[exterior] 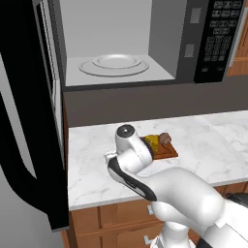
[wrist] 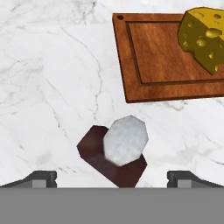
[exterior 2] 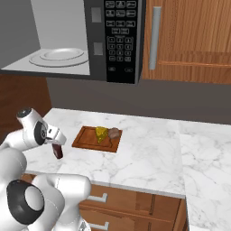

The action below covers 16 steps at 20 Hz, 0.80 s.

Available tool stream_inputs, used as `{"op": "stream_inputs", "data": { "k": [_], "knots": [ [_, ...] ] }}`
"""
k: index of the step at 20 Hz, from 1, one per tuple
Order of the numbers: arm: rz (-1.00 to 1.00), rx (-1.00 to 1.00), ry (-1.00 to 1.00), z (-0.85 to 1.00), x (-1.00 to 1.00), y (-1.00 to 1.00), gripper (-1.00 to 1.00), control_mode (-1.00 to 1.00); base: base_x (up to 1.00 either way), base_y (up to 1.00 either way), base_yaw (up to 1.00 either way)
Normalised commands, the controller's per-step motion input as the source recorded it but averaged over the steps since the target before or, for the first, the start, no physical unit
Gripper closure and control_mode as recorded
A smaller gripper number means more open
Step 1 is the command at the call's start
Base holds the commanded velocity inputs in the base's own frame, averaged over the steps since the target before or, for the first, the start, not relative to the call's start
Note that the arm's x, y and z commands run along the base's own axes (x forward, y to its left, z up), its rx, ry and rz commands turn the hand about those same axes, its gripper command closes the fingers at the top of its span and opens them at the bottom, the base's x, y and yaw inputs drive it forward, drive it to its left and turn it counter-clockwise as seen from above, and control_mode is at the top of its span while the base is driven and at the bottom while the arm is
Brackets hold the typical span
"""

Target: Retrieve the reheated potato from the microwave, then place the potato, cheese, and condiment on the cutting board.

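Observation:
The condiment bottle (wrist: 118, 157), dark brown with a pale cap, sits tilted on the marble counter directly below my gripper (wrist: 113, 178). The fingertips (wrist: 41, 178) are spread wide on either side of it and touch nothing, so the gripper is open. In the right base view the bottle (exterior 2: 57, 150) is just under the gripper (exterior 2: 56, 140), left of the cutting board (exterior 2: 85, 139). The cheese (exterior 2: 101, 133) and the potato (exterior 2: 113, 133) lie side by side on the board. The microwave (exterior: 160, 38) hangs above with a plate on its turntable (exterior: 114, 64).
The microwave door (exterior: 29, 121) stands swung open at the left, reaching down past the counter edge. Marble counter (exterior 2: 153, 158) stretches to the right of the board. A wooden cabinet (exterior 2: 189, 40) is right of the microwave.

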Motion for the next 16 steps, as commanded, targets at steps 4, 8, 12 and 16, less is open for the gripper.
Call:
{"op": "stream_inputs", "data": {
  "k": [4, 8, 12, 16],
  "knots": [
    [0.04, 0.0, -0.04, -0.01, 0.0, -0.06, -1.0, -1.0, 0.0, 0.0, 0.0],
    [0.06, 0.01, -0.04, 0.0, 0.0, -0.08, -1.0, -1.0, 0.0, 0.0, 0.0],
    [0.07, 0.02, -0.03, 0.0, -0.02, -0.04, -1.0, -1.0, 0.0, 0.0, 0.0],
    [0.07, 0.05, 0.0, 0.0, -0.05, 0.0, -1.0, -1.0, 0.0, 0.0, 0.0]
  ]
}}
